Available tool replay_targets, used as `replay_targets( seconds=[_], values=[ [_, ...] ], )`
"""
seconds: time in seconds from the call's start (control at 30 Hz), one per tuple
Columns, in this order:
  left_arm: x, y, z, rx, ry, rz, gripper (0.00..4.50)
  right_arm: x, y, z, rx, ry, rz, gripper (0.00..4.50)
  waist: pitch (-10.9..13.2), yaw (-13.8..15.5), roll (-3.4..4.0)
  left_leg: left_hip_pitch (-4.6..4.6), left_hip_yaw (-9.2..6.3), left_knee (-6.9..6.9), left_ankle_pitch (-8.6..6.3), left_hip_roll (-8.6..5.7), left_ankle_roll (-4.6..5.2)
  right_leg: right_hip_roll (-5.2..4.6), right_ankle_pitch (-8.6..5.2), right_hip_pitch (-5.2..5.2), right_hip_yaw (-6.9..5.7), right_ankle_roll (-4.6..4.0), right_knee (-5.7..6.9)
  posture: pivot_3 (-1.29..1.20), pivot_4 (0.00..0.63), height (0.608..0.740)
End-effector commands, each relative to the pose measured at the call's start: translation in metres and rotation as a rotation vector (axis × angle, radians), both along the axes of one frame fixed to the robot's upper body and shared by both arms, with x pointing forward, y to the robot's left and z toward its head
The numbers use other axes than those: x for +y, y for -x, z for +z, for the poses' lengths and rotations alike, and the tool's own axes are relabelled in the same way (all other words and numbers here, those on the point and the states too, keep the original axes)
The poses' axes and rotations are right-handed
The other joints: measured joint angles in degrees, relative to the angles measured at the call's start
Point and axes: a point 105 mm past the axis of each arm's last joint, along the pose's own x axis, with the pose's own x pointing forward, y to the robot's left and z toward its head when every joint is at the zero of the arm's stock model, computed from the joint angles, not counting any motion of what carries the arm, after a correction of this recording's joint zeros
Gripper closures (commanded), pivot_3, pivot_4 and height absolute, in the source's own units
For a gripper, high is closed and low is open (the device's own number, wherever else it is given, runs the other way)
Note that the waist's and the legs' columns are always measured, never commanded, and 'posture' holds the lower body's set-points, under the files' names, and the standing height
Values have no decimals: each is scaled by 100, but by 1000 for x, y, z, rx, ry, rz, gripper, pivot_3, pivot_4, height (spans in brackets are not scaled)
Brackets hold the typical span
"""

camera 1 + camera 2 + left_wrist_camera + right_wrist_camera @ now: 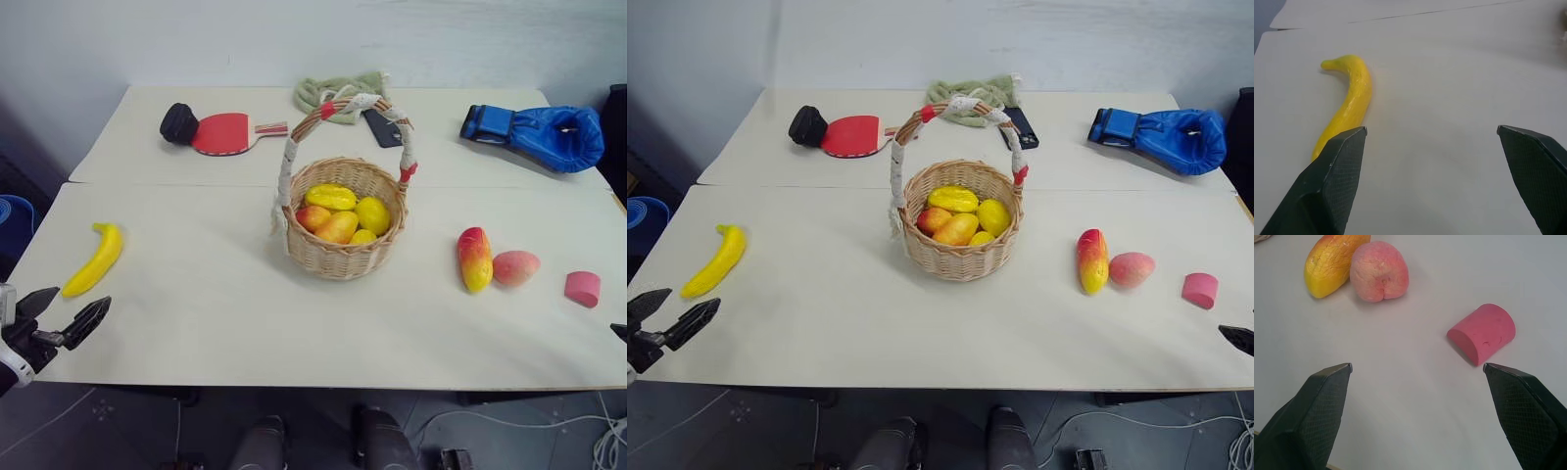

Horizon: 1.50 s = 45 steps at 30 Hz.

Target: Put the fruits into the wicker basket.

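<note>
2 pale tables (216,323) abut below a white wall. Basket (343,257) centre, 5 fruits inside; banana (95,258) at 9 o'clock, mango (474,258) and peach (515,266) at 3. Both grippers, left (61,313) and right (1415,369), spread wide, empty.

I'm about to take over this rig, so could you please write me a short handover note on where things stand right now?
Left gripper: open, empty, at the near left table edge, just short of the banana.
Right gripper: open, empty, over the table near the pink block, which is not a fruit.
Wicker basket: mid-table, upright, already holding several small yellow and orange fruits.
Left to do: the banana on the left, plus the mango and the peach, which lie side by side to the right of the basket. None of these three is gripped yet.
</note>
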Motion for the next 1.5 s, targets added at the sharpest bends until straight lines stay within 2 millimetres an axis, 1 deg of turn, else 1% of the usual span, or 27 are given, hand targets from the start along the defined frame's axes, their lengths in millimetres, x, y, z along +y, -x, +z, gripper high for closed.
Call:
replay_targets(
  seconds=[0.03,0.13,0.23,0.3,0.4,0.43,0.47,0.5,0.53,0.6,0.67,0.77,0.9,1.1,1.2,1.3,1.43,1.5],
  values=[
    [0,-3,9,-21,-22,-6,0,-1,-2,13,-62,33,-5,30,0,1,0,0,0,0,0,0,0,0,0,0,0,1,0,0,150,740],
    [-20,-14,16,-43,-13,-95,0,-3,-5,14,-77,49,-23,30,0,5,0,4,1,0,1,-4,1,4,2,2,1,4,4,0,150,740],
    [-60,-28,28,-69,3,-287,0,-10,-10,11,-83,53,-78,30,0,18,-1,9,0,4,6,-10,3,3,2,10,0,4,8,0,150,740],
    [-88,-32,39,-88,30,-437,0,-13,-14,7,-77,48,-115,30,0,20,-2,9,0,4,9,-16,1,-1,7,12,3,8,8,0,150,740],
    [-130,-28,49,-55,15,-682,0,-15,-23,-2,-67,73,-149,30,0,-4,-1,12,3,5,13,-17,2,-1,15,12,8,17,10,0,150,740],
    [-143,-25,51,-33,7,-765,0,-14,-27,-5,-63,86,-155,30,0,-18,-1,16,3,2,21,-17,-14,1,24,13,8,34,14,0,150,740],
    [-157,-19,52,-11,-5,-860,0,-13,-32,-8,-60,100,-157,30,0,-34,-1,18,7,-1,28,-16,-29,6,42,11,10,68,14,0,150,740],
    [-167,-15,53,7,-17,-937,0,-11,-37,-10,-60,111,-156,30,1,-54,1,22,13,-7,32,-13,-39,13,53,10,14,88,14,0,150,740],
    [-176,-11,55,23,-26,-1005,0,-10,-42,-12,-59,117,-153,30,3,-70,5,22,17,-8,32,-11,-41,18,53,8,18,88,15,0,150,740],
    [-187,-7,58,42,-37,-1101,0,-8,-51,-15,-51,131,-150,30,8,-102,21,25,23,-7,34,-12,-41,21,53,8,23,89,17,0,150,740],
    [-195,-6,62,44,-49,-1169,0,-8,-59,-17,-46,149,-153,30,8,-126,25,29,28,-7,38,-15,-39,21,55,9,27,92,21,0,150,740],
    [-205,-11,69,20,-60,-1233,0,-7,-74,-18,-38,166,-160,30,8,-148,25,36,30,-4,47,-16,-41,29,58,15,30,96,27,0,150,740],
    [-217,-17,74,-2,-66,-1295,0,2,-91,-22,-24,151,-142,30,8,-156,25,45,32,-3,55,-19,-42,35,60,18,39,99,39,0,150,740],
    [-224,-23,75,-21,-80,-1322,0,4,-111,-32,-10,151,-211,30,10,-154,22,41,32,-3,55,-16,-48,68,62,13,63,103,37,0,150,740],
    [-226,-26,77,-36,-84,-1323,0,7,-117,-41,23,157,-226,30,10,-159,21,43,35,-2,54,-14,-52,77,63,14,69,103,35,0,150,740],
    [-226,-27,78,-48,-90,-1318,0,8,-120,-44,27,150,-245,586,11,-152,20,44,36,-3,53,-10,-54,82,61,13,70,101,35,0,150,740],
    [-226,-30,78,-63,-91,-1307,0,13,-122,-40,-10,115,-232,1976,12,-152,18,43,38,0,53,-10,-54,80,62,15,72,102,33,0,150,740],
    [-227,-30,78,-68,-89,-1307,0,13,-121,-31,-61,94,-235,2634,12,-151,18,43,42,3,52,-9,-53,80,64,15,77,105,34,0,150,740]
  ],
)
